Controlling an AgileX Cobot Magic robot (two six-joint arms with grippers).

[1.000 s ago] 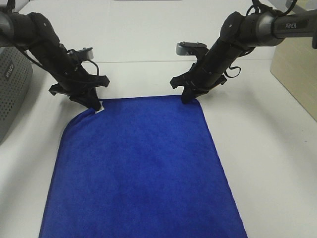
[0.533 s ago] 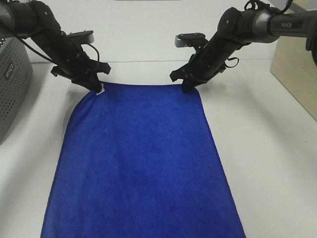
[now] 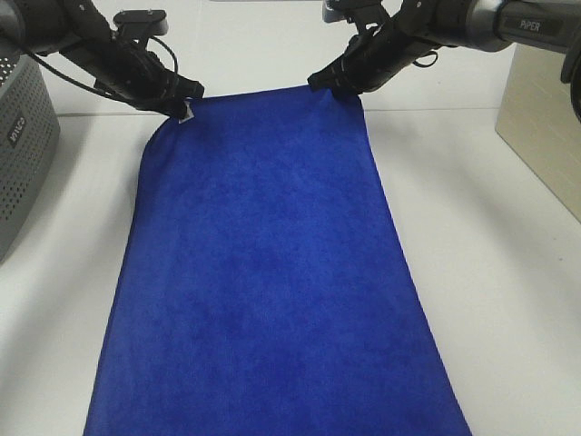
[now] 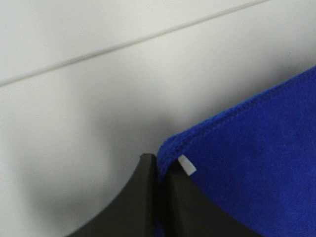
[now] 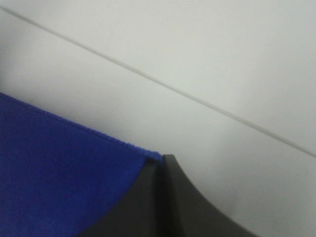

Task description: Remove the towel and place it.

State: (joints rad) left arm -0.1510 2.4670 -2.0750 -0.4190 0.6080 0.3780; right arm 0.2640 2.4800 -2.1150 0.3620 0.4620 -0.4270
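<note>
The royal-blue towel [image 3: 263, 272] stretches from the far edge of the table to the near edge of the high view, with its far end lifted. My left gripper [image 3: 182, 107] is shut on the towel's far left corner, where the small white tag [image 4: 186, 165] sticks out beside the closed fingers [image 4: 148, 197]. At the far right corner my right gripper [image 3: 338, 87] is shut on the towel [image 5: 59, 168] too, its dark fingers [image 5: 168, 202] pressed together over the hem.
The grey perforated basket [image 3: 20, 154] stands at the left edge of the white table [image 3: 508, 272]. A light wooden box [image 3: 545, 127] stands at the right edge. A wall seam runs behind both grippers.
Both grippers have moved away from the camera and upward, still holding the two corners. The towel has been drawn with them toward the back of the table and now looks longer and narrower.
</note>
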